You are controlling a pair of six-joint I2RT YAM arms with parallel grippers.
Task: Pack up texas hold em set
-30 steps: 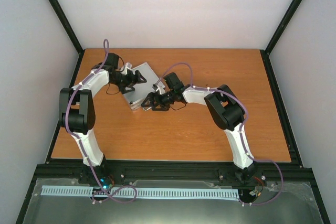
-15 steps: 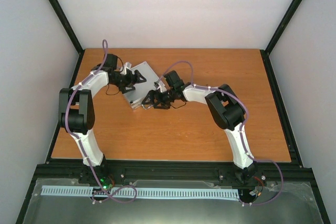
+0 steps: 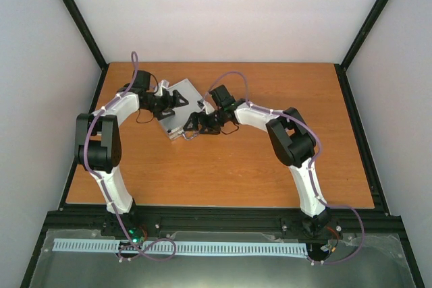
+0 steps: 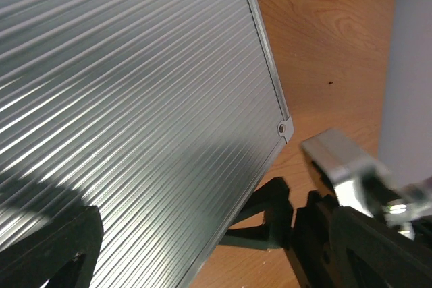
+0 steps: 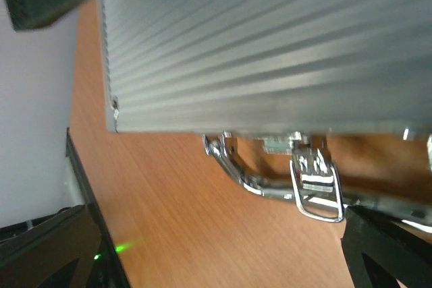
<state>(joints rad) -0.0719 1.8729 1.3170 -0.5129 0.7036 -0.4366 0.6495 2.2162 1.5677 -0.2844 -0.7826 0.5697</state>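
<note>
On the wooden table [image 3: 270,173], the silver aluminium case [image 3: 187,94] of the texas hold em set lies shut, ribbed lid up. No chips, dice or cards show outside the case. Above the case's lid the left pincer [image 3: 177,101] hovers, its jaws spread wide and gripping nothing. At the case's near edge, beside its chrome latch [image 5: 316,187] and handle [image 5: 246,181], the right pincer [image 3: 191,125] stands equally wide and empty. Whether its fingers touch the case cannot be told.
</note>
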